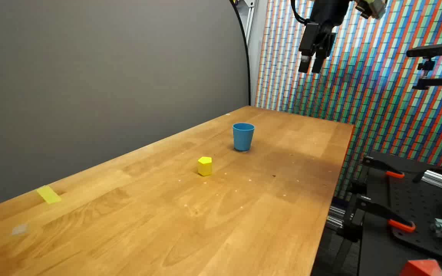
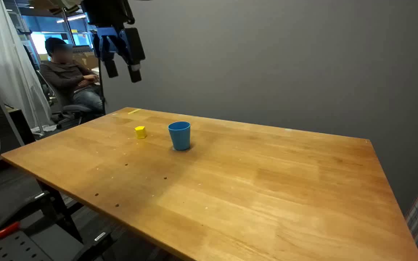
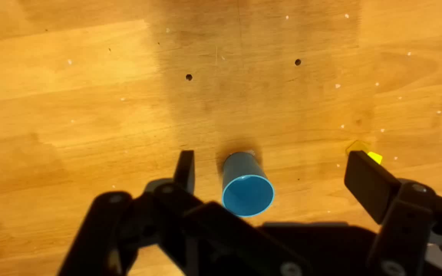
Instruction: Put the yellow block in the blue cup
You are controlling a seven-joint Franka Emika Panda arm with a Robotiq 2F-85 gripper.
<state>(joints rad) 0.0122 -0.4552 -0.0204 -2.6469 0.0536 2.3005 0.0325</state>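
Bright yellow pentagonal block [image 1: 205, 167]: squat, smooth-faced, crisp-edged, upright on tan wooden tabletop [image 1: 221, 230], apart from plain blue tapered cup [image 1: 243, 138]. About 8 o'clock from cup in an exterior view; roughly 3 o'clock from it in wrist view, partly hidden behind a black finger [image 3: 370, 186]. Cup: upright, smooth, plastic-looking, wider at thin rim than at base; pale bits at foot.

Black two-finger gripper [image 1: 310, 66]: spread, with wide gap between blocky fingers in wrist view. High over tabletop, apart from block and cup; between 1 and 2 o'clock from cup in an exterior view.

Wood: visible grain, board joints, white flecks, round dark spots, darker patch; cannot tell stain from shadow. Flat yellow tape-like strip [image 1: 49, 194] by table edge, about 9 o'clock from block in an exterior view.

Backing: matte grey panel [image 1: 109, 76] with curved black edge, plus multicolour striped sheet [image 1: 363, 96] at 2 o'clock in an exterior view. Black perforated plate [image 1: 409, 199] near 4 o'clock. Black clamps [image 2: 29, 206] with orange-red grips at 7 to 8 o'clock in an exterior view; white label-like marks [image 2: 100, 236] on them, too small to read.
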